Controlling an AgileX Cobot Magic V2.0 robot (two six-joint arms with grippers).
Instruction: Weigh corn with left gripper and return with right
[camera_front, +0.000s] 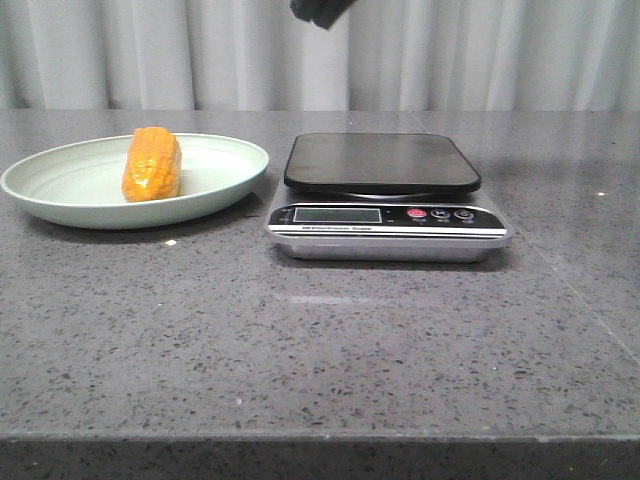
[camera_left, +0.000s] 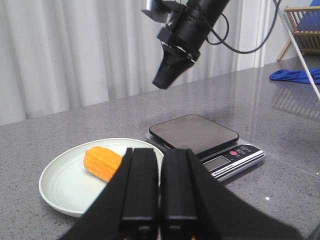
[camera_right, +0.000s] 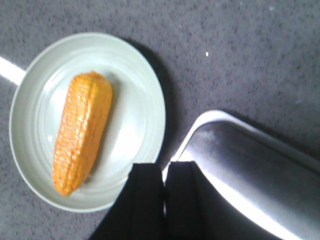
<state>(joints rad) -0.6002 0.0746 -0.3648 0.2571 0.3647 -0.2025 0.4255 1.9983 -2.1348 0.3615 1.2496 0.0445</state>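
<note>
Corn (camera_front: 152, 164) lies on plate (camera_front: 60, 195), at 9 o'clock from empty scale (camera_front: 385, 195). Both arms' fingers (camera_left: 154, 195) (camera_right: 160, 200) together, empty. Left should spread fingers, grip cob crosswise mid-length.

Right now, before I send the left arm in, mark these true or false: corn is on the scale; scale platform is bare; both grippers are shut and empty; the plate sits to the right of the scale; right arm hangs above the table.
1. The corn is on the scale. False: it lies in the plate.
2. The scale platform is bare. True.
3. The left gripper and right gripper are shut and empty. True.
4. The plate sits right of the scale. False: in the front view it is left of it.
5. The right arm hangs above the table. True.
</note>
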